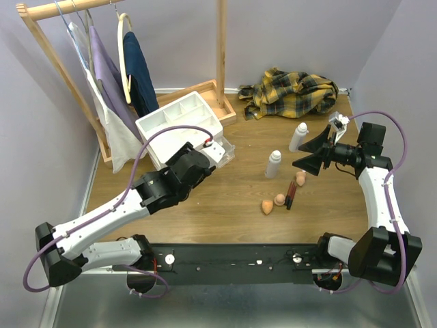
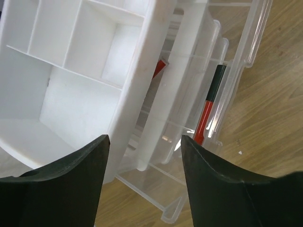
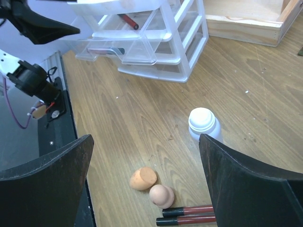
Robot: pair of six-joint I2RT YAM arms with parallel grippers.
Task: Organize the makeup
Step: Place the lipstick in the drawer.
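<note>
Two white capped bottles (image 1: pixel 274 164) (image 1: pixel 298 137) stand on the wooden table. Peach sponges (image 1: pixel 267 207) (image 1: pixel 280 199) (image 1: pixel 300 178) and dark-red pencils (image 1: pixel 290 195) lie near them. My right gripper (image 1: pixel 311 154) hovers open and empty above them; its wrist view shows one bottle (image 3: pixel 202 122), two sponges (image 3: pixel 143 178) (image 3: pixel 162 195) and two pencils (image 3: pixel 189 210) between its fingers (image 3: pixel 146 142). My left gripper (image 2: pixel 143 142) is open and empty at the white drawer unit (image 1: pixel 179 121). A red-and-black pencil (image 2: pixel 208 111) lies in a pulled-out clear drawer (image 2: pixel 189 142).
A wooden clothes rack (image 1: pixel 220 55) with hanging garments (image 1: pixel 113 82) stands behind the drawer unit. A yellow plaid cloth (image 1: pixel 293 92) lies at the back right. Walls close in the left, back and right sides.
</note>
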